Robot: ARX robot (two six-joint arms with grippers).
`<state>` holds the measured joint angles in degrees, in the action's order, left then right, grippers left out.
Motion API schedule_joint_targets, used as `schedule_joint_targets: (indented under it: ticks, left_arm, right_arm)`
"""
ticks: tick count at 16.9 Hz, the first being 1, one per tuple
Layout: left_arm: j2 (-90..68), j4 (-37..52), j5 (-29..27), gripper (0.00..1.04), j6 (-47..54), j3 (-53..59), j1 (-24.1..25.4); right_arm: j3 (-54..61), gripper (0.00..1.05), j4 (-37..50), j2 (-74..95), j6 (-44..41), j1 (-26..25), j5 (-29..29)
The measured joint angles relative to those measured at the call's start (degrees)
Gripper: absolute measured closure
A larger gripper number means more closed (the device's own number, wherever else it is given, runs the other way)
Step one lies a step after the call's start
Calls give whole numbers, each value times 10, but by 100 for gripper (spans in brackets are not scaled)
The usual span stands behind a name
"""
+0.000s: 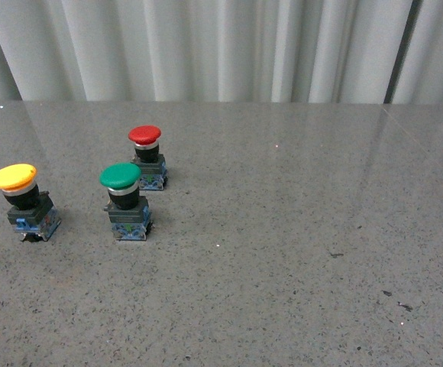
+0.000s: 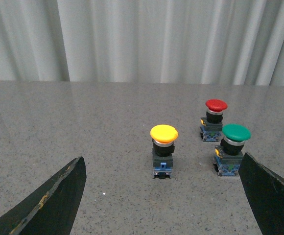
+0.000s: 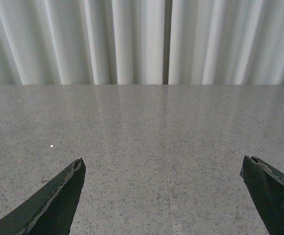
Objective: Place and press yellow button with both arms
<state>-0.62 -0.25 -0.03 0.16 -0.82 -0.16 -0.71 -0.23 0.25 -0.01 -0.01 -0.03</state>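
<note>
Yellow button upright on table, left of green button and red button. Left gripper and right gripper: jaws wide apart, holding nothing.

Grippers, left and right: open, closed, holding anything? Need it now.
Left gripper: open, holding nothing; the yellow button stands untouched ahead of it.
Right gripper: open, holding nothing.

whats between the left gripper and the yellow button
Nothing: the left wrist view shows only bare table between the left gripper's fingers and the yellow button.
</note>
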Motion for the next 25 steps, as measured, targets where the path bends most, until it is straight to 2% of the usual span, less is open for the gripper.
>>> schedule_joint_targets:
  ticks: [14,15,16,18,20,22,25]
  left_arm:
    - [0,0,0,7,0,0,0]
    - [-12,-55,-47,7,-12,-14,-15]
    - [-93,-124,-148,7,-35,-55,-54]
    - [-156,-73,-174,7,-36,-68,-15]
    - [-219,5,-137,7,-20,-91,28]
    - [-265,48,-107,7,-9,-113,48]
    - [-475,151,1,7,33,-218,78]
  right_arm:
    - [0,7,0,0,0,0,0]
    - [0,7,0,0,0,0,0]
    - [0,7,0,0,0,0,1]
    - [0,7,0,0,0,0,1]
    - [0,7,0,0,0,0,0]
    - [0,7,0,0,0,0,0]
    - [0,7,0,0,0,0,0]
